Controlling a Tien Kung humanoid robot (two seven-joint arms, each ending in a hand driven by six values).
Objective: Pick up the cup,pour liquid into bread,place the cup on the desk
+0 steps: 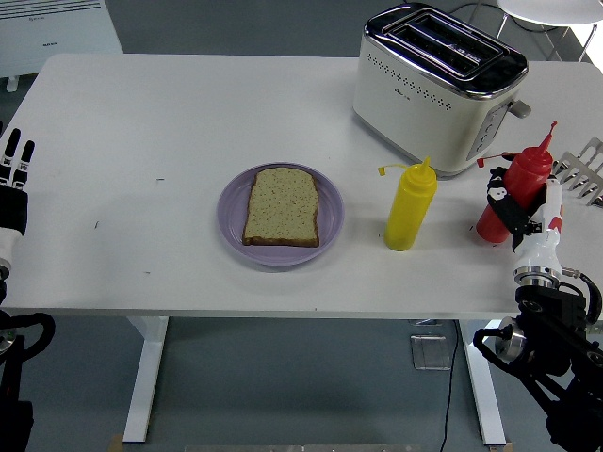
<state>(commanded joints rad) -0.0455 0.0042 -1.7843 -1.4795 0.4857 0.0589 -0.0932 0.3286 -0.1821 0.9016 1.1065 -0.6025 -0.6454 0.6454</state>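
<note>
A slice of brown bread [282,206] lies flat on a purple plate [231,221] at the table's middle. My right hand [506,209] is shut on a red squeeze bottle [526,171] at the right edge, and the bottle leans slightly with its nozzle up and to the right. The bottle sits right of a yellow squeeze bottle [410,205], which stands upright between it and the plate. No cup is in view. My left hand [13,169] rests at the far left edge, fingers straight and holding nothing.
A white and chrome toaster [436,88] stands at the back right, just behind both bottles. A silver slotted object [582,169] pokes in at the right edge. A white radiator [57,28] stands on the floor beyond the table's far left.
</note>
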